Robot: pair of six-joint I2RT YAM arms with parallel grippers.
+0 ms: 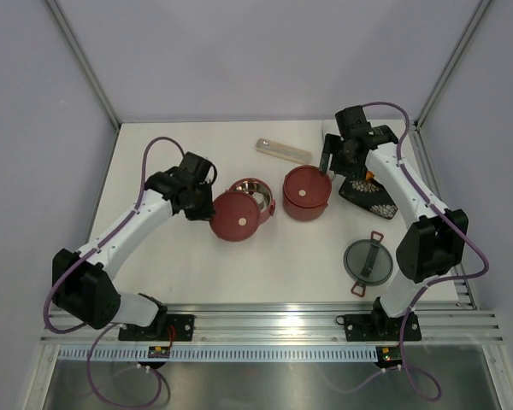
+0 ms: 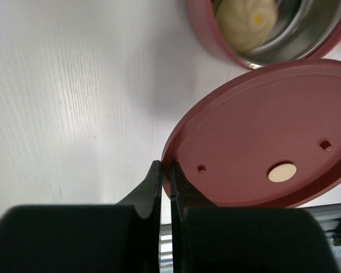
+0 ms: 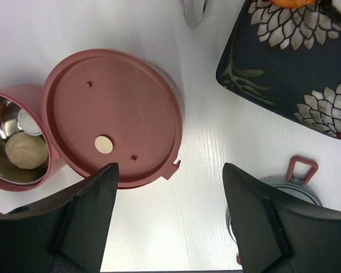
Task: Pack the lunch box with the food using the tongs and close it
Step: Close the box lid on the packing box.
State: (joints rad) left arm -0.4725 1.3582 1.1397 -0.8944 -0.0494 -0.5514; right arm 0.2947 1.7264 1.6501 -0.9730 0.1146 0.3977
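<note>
My left gripper [image 2: 166, 170] is shut on the rim of a flat maroon disc lid [image 2: 261, 142], held tilted beside the open maroon bowl [image 1: 255, 195]. That bowl's steel inside holds a white food piece [image 2: 247, 20]. In the top view my left gripper [image 1: 201, 202] is left of the lid [image 1: 235, 215]. A second bowl [image 3: 113, 116] has its disc lid on. My right gripper [image 3: 169, 168] is open above the table just right of it, with nothing between its fingers. A silver tip [image 3: 193, 11], seemingly the tongs, pokes in at the top edge. An orange food piece [image 3: 290, 3] lies on the tray.
The black patterned tray [image 1: 369, 198] lies at the right, under my right arm. The grey top lid [image 1: 369, 260] with red latches rests near the right arm's base. A long pale beige cutlery case [image 1: 282, 150] lies at the back.
</note>
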